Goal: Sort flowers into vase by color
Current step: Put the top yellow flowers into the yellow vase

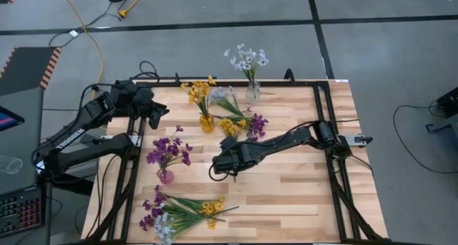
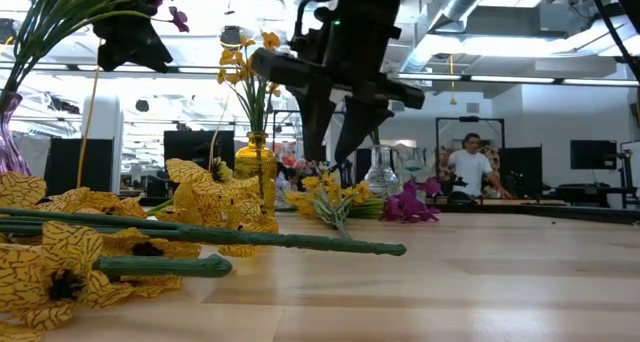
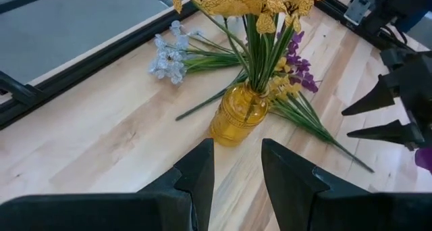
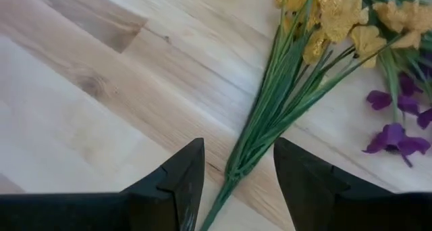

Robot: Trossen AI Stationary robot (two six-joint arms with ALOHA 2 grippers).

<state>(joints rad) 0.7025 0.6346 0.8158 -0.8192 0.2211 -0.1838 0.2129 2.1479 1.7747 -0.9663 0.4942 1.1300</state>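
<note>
Three vases stand on the table: a yellow vase (image 1: 207,122) with yellow flowers, a clear vase (image 1: 252,94) with white flowers, and a purple vase (image 1: 165,176) with purple flowers. A loose pile of yellow, purple and white sprays (image 1: 238,121) lies by the yellow vase. Another loose pile (image 1: 180,212) lies at the near edge. My right gripper (image 1: 217,166) (image 4: 239,144) is open and hovers above the stem end (image 4: 233,170) of a yellow spray, one finger on each side. My left gripper (image 1: 158,116) (image 3: 237,143) is open and faces the yellow vase (image 3: 236,117) from the left.
A black metal frame (image 1: 323,123) runs along the table's left, far and right edges. Bare wood (image 1: 286,195) spreads over the near right part of the table. In the low view, large yellow blossoms and green stems (image 2: 200,240) lie close in front. A person (image 2: 468,167) sits far behind the table.
</note>
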